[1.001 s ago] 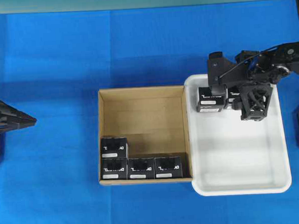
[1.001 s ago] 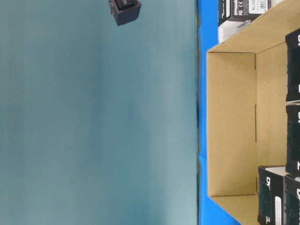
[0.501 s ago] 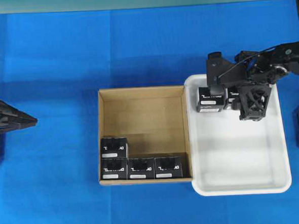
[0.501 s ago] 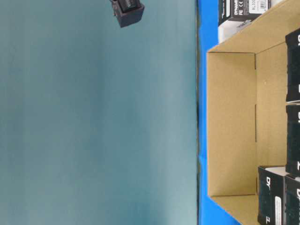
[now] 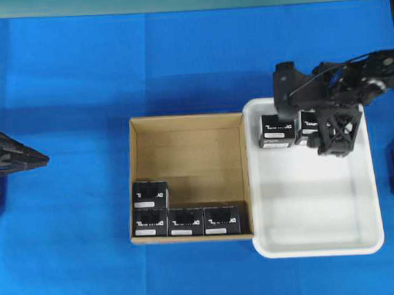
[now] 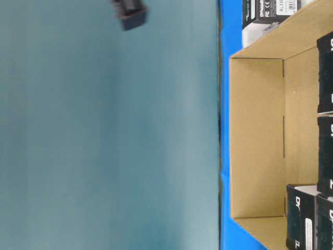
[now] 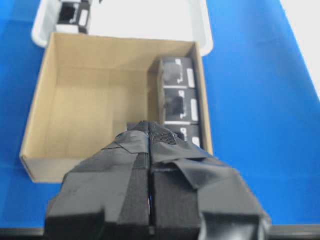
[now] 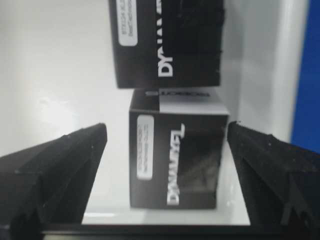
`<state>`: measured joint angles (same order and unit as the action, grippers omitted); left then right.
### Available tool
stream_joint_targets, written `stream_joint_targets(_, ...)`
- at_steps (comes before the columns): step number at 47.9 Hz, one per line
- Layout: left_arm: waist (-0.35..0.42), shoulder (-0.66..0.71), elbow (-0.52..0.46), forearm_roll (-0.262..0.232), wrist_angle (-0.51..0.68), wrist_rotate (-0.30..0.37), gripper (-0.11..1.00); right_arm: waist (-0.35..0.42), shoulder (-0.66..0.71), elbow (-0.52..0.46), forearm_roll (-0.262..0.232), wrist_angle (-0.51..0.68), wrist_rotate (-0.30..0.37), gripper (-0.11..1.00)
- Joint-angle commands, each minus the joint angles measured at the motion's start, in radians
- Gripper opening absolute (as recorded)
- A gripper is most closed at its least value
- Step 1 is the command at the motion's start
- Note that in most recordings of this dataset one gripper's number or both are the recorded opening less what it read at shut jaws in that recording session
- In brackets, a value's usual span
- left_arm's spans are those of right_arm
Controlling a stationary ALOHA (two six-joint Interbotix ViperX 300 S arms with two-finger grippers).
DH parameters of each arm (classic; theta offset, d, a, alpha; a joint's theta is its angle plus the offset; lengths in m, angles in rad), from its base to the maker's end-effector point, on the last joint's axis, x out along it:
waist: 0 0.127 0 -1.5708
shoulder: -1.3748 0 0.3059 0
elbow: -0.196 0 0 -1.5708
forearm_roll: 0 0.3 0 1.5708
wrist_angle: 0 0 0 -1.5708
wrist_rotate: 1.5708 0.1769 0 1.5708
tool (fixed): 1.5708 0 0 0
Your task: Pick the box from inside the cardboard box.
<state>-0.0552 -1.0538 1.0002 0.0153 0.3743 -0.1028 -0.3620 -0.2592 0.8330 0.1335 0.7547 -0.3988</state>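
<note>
Right gripper (image 8: 165, 150) spread wide, apparently clear of the box (image 8: 175, 160) in the white tray's (image 5: 321, 207) upper left corner; left gripper (image 7: 150, 150) pressed together

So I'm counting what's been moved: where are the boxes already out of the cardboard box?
In the overhead view, two black boxes sit side by side in the white tray's top-left corner, under the open right gripper, right of the cardboard box.
</note>
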Motion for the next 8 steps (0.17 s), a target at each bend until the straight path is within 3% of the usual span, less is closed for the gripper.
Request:
stream_joint_targets(1, 0.000, 0.008, -0.023, 0.002, -0.009, 0.003, -0.07, -0.003, -0.061, -0.041, 0.003, 0.051, 0.003, 0.96)
stream_joint_targets(8, 0.000, 0.009, -0.023, 0.002, -0.006, 0.002, -0.07, -0.009, -0.170, -0.081, 0.003, 0.123, 0.005, 0.96)
